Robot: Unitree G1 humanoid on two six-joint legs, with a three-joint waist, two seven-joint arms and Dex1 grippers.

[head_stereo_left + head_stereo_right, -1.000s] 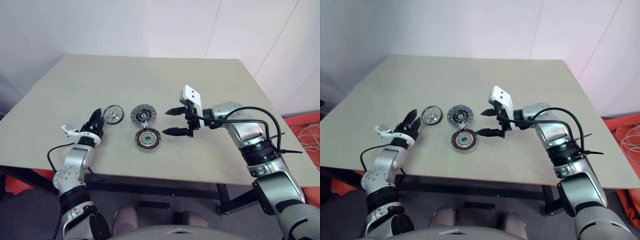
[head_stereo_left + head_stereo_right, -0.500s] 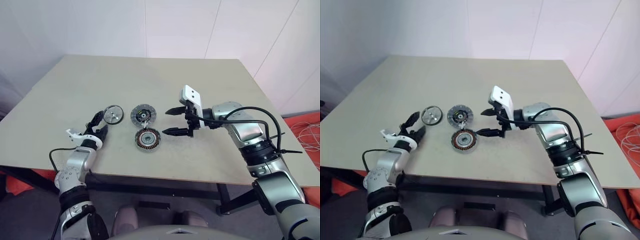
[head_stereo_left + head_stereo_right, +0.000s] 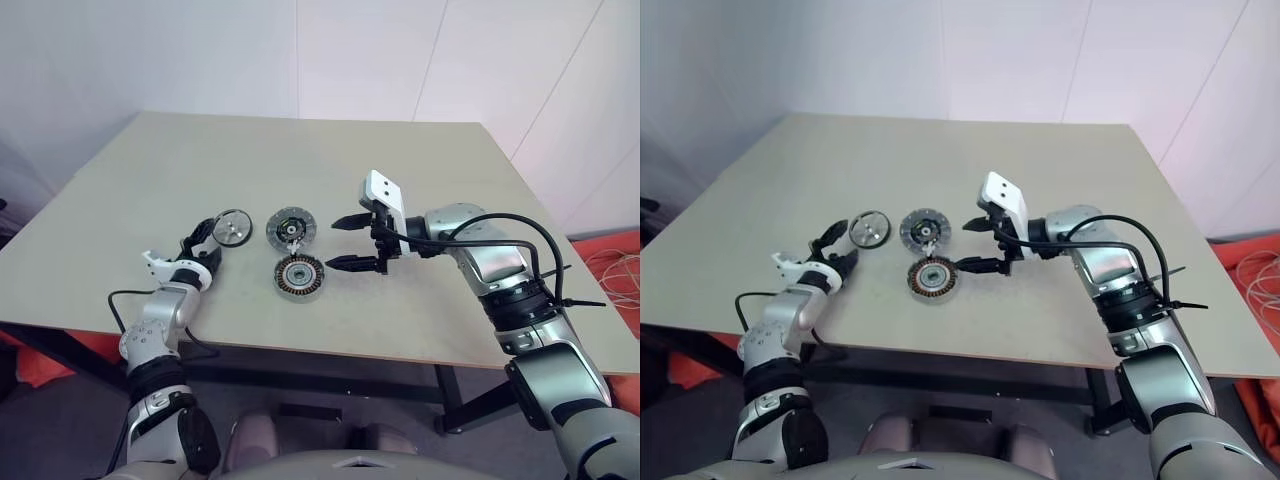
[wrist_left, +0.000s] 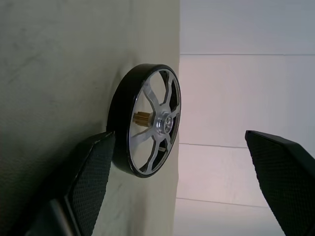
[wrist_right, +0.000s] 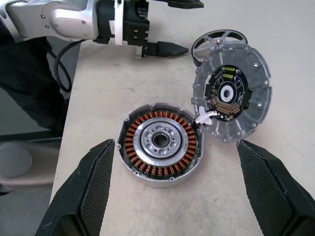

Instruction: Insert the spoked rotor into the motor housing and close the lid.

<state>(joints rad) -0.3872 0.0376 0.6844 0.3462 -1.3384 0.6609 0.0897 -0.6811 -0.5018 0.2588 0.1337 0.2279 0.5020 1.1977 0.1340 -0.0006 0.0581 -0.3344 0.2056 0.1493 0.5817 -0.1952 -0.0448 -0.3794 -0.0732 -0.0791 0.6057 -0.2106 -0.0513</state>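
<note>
The spoked rotor [image 3: 232,227] lay on the table [image 3: 420,170], toward its left edge, directly ahead of the left gripper [image 3: 201,243], whose fingers stood apart with one beside the rim. That arm was plainly the nearer. The right gripper [image 3: 349,241], also spread and empty, hung by the motor housing [image 3: 299,277], with the lid [image 3: 290,227] just behind it. Pale walls rose beyond the table.

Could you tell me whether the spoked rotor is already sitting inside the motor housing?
No, the spoked rotor lies on the table left of the lid, while the motor housing shows bare copper windings around its hub.
</note>
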